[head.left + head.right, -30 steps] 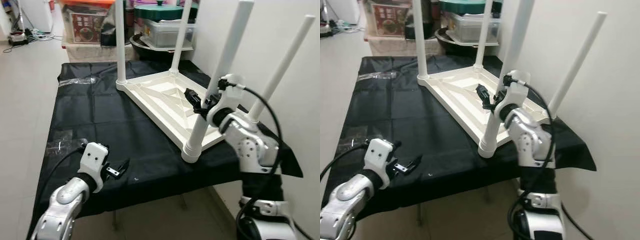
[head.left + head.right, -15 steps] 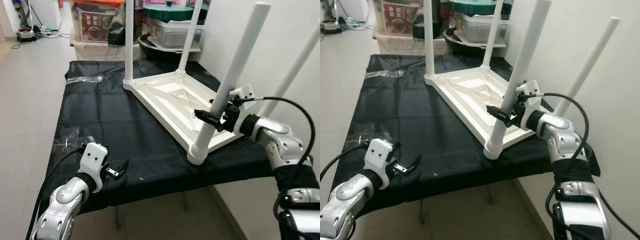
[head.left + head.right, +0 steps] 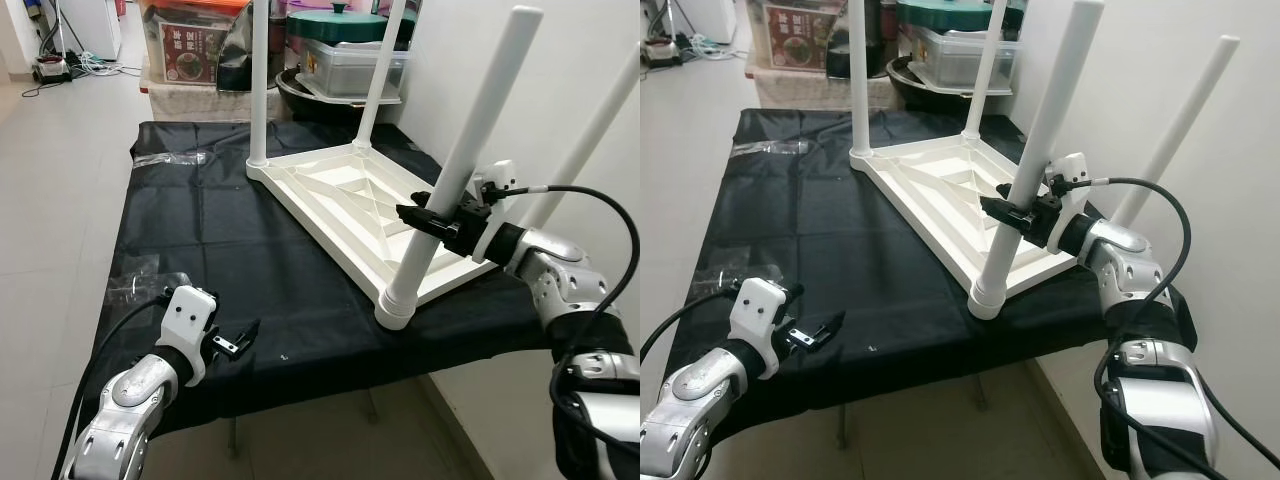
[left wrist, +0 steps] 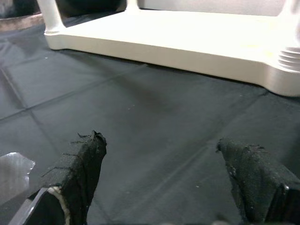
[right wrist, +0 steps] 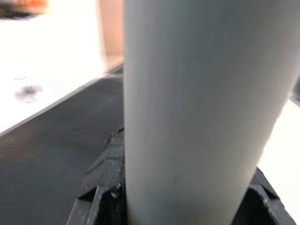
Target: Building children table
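Since the earlier frame the right pincer (image 3: 432,218) has turned at the near leg (image 3: 452,175), with its arm stretched out flatter. It is clamped around that white leg, one finger on either side. The children's table (image 3: 350,200) lies upside down on the black-covered desk (image 3: 200,240), its four legs pointing up, the near one leaning slightly. Storage boxes (image 3: 190,50) stand behind, on a cloth-covered support. The left pincer (image 3: 232,340) rests low over the cloth, fingers (image 4: 79,168) apart, holding nothing.
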Robot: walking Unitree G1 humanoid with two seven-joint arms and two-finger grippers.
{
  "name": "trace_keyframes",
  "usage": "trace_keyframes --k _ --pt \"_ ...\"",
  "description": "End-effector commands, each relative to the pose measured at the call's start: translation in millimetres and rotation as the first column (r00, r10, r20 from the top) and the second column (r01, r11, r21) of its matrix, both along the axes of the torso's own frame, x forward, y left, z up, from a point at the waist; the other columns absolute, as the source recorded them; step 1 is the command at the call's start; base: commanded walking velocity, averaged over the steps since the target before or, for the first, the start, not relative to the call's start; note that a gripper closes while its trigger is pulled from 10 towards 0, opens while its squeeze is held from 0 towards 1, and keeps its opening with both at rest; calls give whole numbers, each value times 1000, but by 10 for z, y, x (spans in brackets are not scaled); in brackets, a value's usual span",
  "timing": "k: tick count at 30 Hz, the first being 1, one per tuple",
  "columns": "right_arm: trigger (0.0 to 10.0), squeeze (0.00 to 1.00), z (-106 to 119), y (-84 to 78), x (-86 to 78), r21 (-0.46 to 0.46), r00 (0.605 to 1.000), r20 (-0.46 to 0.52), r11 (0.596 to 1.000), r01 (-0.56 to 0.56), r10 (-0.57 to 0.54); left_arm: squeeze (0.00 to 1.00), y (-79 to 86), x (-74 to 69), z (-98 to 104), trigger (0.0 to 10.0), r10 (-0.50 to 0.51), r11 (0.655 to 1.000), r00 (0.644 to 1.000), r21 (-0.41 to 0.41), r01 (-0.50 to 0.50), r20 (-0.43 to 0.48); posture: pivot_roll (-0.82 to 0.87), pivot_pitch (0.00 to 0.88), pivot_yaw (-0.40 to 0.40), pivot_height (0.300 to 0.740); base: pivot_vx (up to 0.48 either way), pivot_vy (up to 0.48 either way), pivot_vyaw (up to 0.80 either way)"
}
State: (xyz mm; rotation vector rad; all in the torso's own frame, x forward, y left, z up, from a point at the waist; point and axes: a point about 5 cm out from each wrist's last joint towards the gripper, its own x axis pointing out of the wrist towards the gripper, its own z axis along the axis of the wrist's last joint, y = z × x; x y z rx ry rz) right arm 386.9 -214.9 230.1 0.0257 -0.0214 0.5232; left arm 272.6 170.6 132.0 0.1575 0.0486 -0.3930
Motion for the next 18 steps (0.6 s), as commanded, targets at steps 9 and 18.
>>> trace_keyframes --k 9,18 --pt "0 0 -592 295 -290 -81 662 -218 690 720 -717 0 -7 -37 -54 10000 2 1000 1000 3 -2 -18 105 0 -142 740 0 0 0" --pt "10000 0 -648 1114 -299 37 720 -377 767 641 -583 0 13 27 8 10000 3 1000 1000 4 -3 -1 112 0 -138 740 0 0 0"
